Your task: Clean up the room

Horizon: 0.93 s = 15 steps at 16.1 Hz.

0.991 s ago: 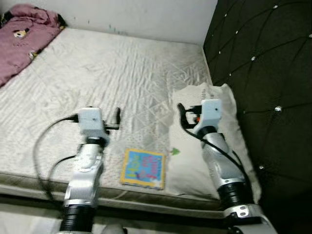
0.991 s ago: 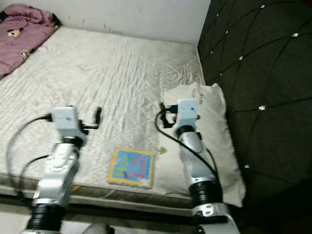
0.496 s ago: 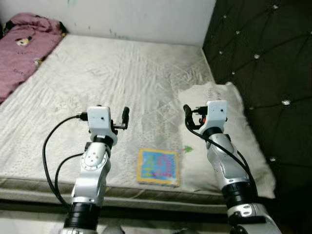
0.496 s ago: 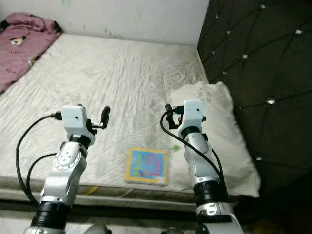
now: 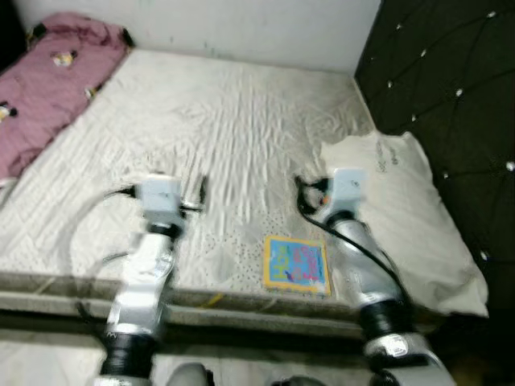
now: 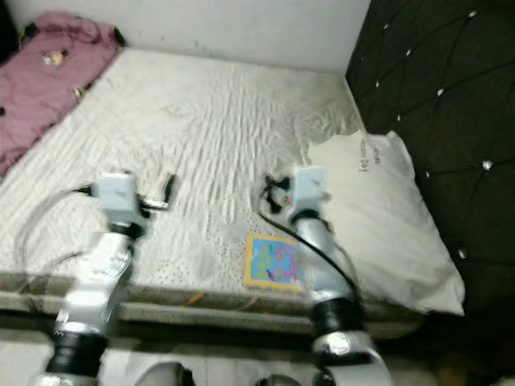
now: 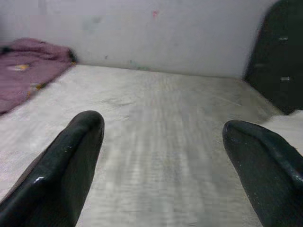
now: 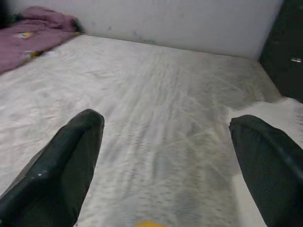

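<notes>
1. Here, mattress (image 5: pixel 241 137): bare, pale, blanket (image 5: pixel 48 88) at its far left corner.
2. Pillow (image 5: pixel 402 209): right side, by the dark headboard (image 5: pixel 451 72).
3. Left gripper (image 7: pixel 161 142): raised over the mattress, fingers spread, empty.
4. Right gripper (image 8: pixel 165 146): likewise raised, spread, empty.
5. Book (image 5: pixel 296 264): flat at the near edge, beside the pillow, long axis running away from the robot.

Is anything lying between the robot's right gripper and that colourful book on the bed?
Nothing visible does. The book lies flat near the mattress edge, just below the open right gripper, with bare mattress around it. The pillow lies off to the right, clear of that path.
</notes>
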### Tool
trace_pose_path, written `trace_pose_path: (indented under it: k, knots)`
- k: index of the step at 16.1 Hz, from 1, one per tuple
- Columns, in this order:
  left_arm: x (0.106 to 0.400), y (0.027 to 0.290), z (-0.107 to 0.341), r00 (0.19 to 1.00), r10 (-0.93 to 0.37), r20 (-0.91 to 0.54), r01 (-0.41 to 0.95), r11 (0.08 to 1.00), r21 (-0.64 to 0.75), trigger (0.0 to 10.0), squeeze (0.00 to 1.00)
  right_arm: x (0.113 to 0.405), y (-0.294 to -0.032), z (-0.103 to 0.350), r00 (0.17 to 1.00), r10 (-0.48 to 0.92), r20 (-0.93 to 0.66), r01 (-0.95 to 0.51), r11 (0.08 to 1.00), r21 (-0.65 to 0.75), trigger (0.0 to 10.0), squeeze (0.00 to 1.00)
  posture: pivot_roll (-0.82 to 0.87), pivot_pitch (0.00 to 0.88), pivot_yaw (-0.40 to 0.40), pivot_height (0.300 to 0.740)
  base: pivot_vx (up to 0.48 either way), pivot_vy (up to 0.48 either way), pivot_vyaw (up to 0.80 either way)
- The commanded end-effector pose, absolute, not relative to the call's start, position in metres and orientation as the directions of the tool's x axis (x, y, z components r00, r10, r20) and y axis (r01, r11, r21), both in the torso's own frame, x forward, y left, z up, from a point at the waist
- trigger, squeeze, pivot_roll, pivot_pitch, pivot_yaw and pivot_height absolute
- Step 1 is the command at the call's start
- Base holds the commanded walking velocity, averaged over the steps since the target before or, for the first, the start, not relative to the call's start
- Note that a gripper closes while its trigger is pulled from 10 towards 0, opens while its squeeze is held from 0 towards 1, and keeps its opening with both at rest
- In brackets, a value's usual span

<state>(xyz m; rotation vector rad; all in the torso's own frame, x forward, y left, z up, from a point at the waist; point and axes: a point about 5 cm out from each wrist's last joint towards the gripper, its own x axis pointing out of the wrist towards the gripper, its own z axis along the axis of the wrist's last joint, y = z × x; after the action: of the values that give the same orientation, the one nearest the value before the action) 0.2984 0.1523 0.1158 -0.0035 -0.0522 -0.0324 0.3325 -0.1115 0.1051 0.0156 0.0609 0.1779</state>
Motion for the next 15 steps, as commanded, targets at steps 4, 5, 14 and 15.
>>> trace_pose_path:
  k: [4,5,14,15]
  knots:
    - [0.2994,0.1422,0.1156,0.996,-0.071,0.045,0.072,0.997,-0.022,10.0,0.0,0.3347,-0.1219,0.1068,0.988,0.146,-0.056,-0.145,0.989,0.005,10.0,0.0,0.1,0.0,-0.046,0.74,0.0,0.48,0.0]
    - [0.2989,0.1424,0.1152,0.996,-0.073,0.044,0.074,0.997,-0.022,10.0,0.0,0.3342,-0.1215,0.1063,0.988,0.146,-0.057,-0.146,0.989,0.005,10.0,0.0,0.1,0.0,-0.044,0.74,0.0,0.48,0.0]
    - [0.3008,0.1435,0.1163,0.998,-0.058,0.039,0.059,0.998,-0.038,10.0,0.0,0.3364,-0.1219,0.1053,0.987,0.139,-0.076,-0.14,0.99,-0.005,10.0,0.0,0.1,0.0,-0.049,0.74,0.0,0.48,-0.27]
    - [0.3012,0.1437,0.1163,0.998,-0.056,0.038,0.057,0.998,-0.039,10.0,0.0,0.3367,-0.1219,0.1057,0.988,0.139,-0.073,-0.14,0.99,-0.006,10.0,0.0,0.1,0.0,-0.048,0.74,0.0,0.48,-0.63]
